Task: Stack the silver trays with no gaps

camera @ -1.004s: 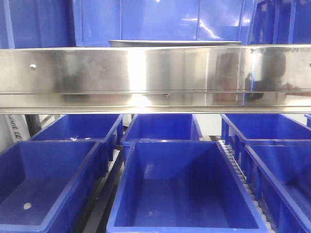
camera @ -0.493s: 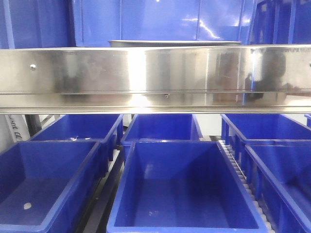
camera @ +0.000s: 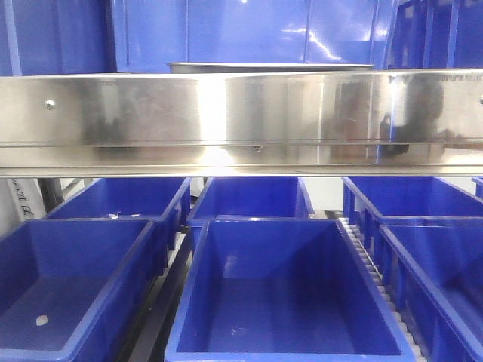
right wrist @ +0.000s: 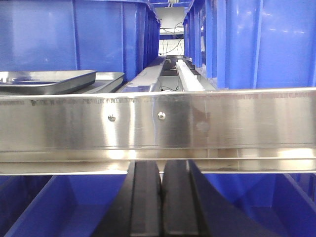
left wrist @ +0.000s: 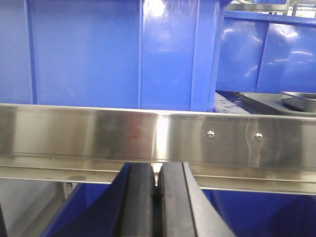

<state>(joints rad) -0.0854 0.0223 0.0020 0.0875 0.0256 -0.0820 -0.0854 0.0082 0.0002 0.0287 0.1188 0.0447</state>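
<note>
Behind the steel band, on the upper level, lie two silver trays. In the right wrist view one tray [right wrist: 42, 79] sits partly over the other tray [right wrist: 107, 80], offset rather than nested. The left wrist view has the same pair at the right: a flat tray [left wrist: 256, 102] and the raised tray [left wrist: 300, 99]. From the front only a thin tray rim [camera: 272, 66] peeks above the band. My left gripper [left wrist: 157, 169] and right gripper [right wrist: 161, 165] are both shut on nothing. They hang below and in front of the band, apart from the trays.
A long mirror-like steel band with screws [camera: 241, 121] spans the whole width between the grippers and the trays. Tall blue bins [left wrist: 113, 54] stand behind it. Open blue bins [camera: 283, 290] fill the lower level. A white rail [right wrist: 190, 76] runs back between the bin rows.
</note>
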